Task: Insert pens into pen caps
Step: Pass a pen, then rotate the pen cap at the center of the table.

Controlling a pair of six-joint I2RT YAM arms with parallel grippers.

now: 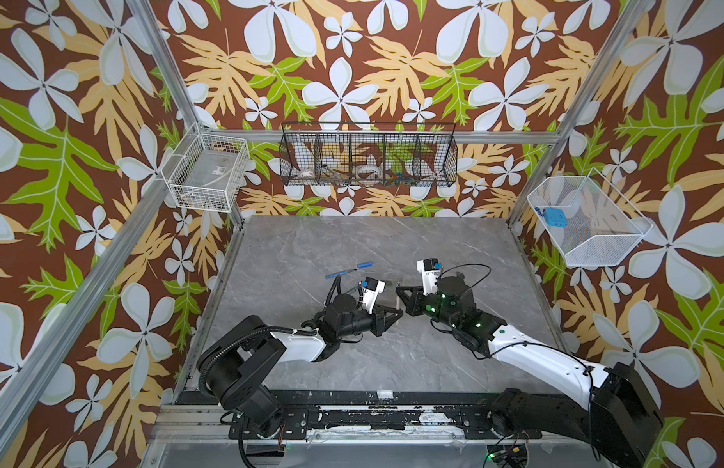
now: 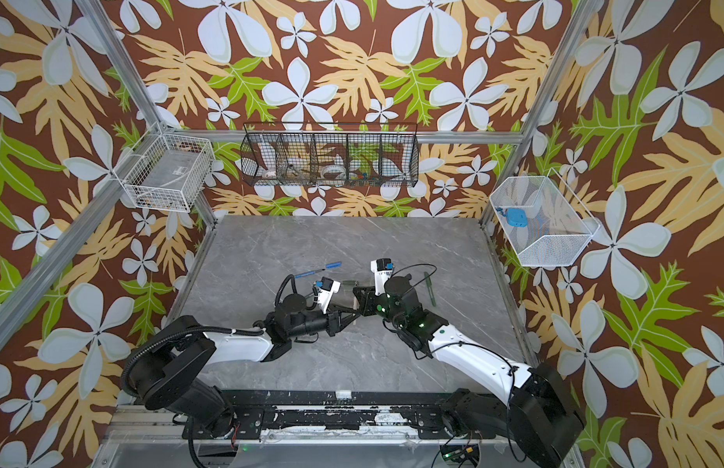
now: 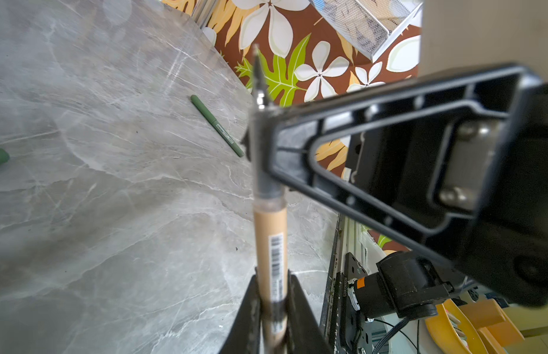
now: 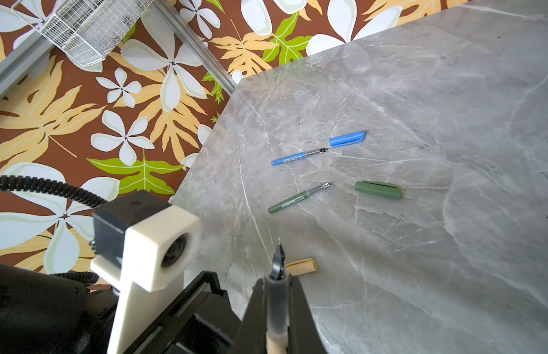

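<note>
Black rail (image 1: 352,417) lines the near edge of the grey marble counter (image 1: 393,364), flowered walls (image 1: 352,81) around. Left hand (image 3: 274,282), reaching inward, pinches the tan pen (image 3: 270,223) above mid-counter; right hand (image 4: 277,279) brackets its neck, grip unclear.

Far tabletop (image 1: 393,239) lies bare. Mid-tabletop, left gripper (image 3: 273,277) and right gripper (image 4: 277,280) bridge across the tan pen (image 3: 270,233); blue pen (image 1: 341,274) and blue cap (image 1: 365,265) lie far-left.

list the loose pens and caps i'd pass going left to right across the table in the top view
blue pen → blue cap → green pen; the pieces crowded between the two grippers overlap too much to order, so they are left out
</note>
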